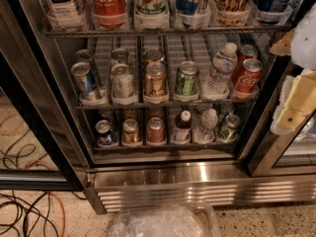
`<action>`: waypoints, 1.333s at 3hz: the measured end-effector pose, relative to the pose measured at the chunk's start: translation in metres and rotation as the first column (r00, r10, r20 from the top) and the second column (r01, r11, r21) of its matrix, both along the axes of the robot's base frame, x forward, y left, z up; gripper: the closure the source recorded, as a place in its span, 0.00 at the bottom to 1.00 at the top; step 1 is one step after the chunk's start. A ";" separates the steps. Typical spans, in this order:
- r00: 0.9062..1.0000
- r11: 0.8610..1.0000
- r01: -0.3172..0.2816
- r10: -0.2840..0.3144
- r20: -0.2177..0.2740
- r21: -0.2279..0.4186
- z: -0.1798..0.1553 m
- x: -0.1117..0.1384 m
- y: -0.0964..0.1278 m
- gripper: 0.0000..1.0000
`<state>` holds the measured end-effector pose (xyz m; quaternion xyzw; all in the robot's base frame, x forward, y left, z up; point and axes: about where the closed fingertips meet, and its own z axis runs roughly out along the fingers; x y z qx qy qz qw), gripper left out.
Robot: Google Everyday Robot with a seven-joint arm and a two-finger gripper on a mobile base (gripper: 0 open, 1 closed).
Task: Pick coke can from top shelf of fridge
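We see the gripper [297,98] at the right edge of the view, in front of the right door frame of the fridge [163,179], about level with the middle rack [163,103]. It is wide open. The coke can [108,3] stands on the top shelf [168,32], between a bottle [61,1] and a white-and-green can [150,1]. It is well apart from the gripper, higher and to the left of it.
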<state>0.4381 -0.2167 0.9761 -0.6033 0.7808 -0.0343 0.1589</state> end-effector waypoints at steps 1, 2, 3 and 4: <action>1.000 1.000 0.000 0.000 0.000 0.000 0.000 0.000 0.000 0.00; 1.000 1.000 0.004 -0.004 0.015 0.017 0.000 0.001 0.003 0.00; 0.998 0.995 0.015 -0.021 0.060 0.103 -0.008 0.005 0.016 0.00; 0.994 0.963 0.054 -0.077 0.080 0.264 -0.033 -0.017 0.042 0.00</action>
